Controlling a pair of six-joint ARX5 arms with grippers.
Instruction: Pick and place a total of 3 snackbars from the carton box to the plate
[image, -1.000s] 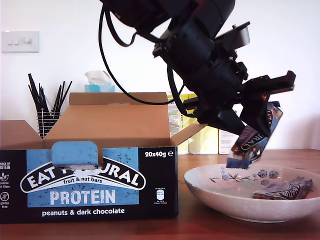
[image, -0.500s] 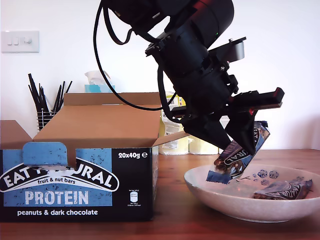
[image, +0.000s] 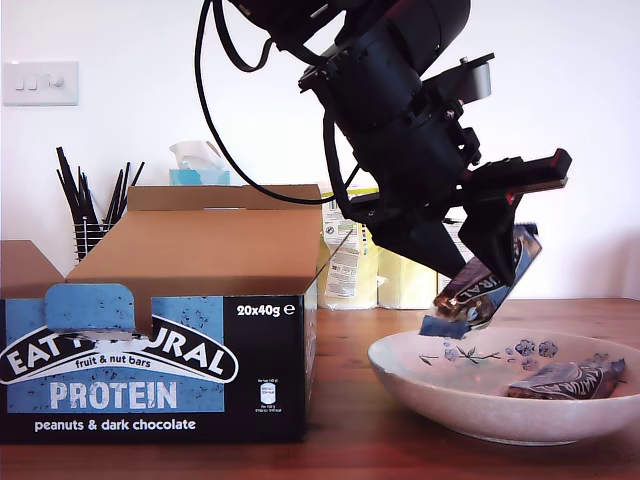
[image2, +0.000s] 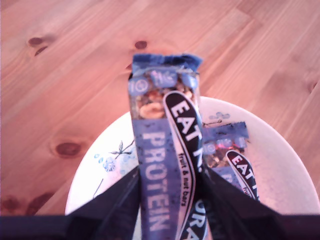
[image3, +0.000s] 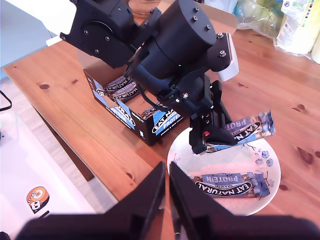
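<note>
My first gripper, clamped on a snackbar, has risen slightly above the plate, where one bar lies; release remains. My second gripper hangs closed, empty.

Carton box at exterior view's left of plate
</note>
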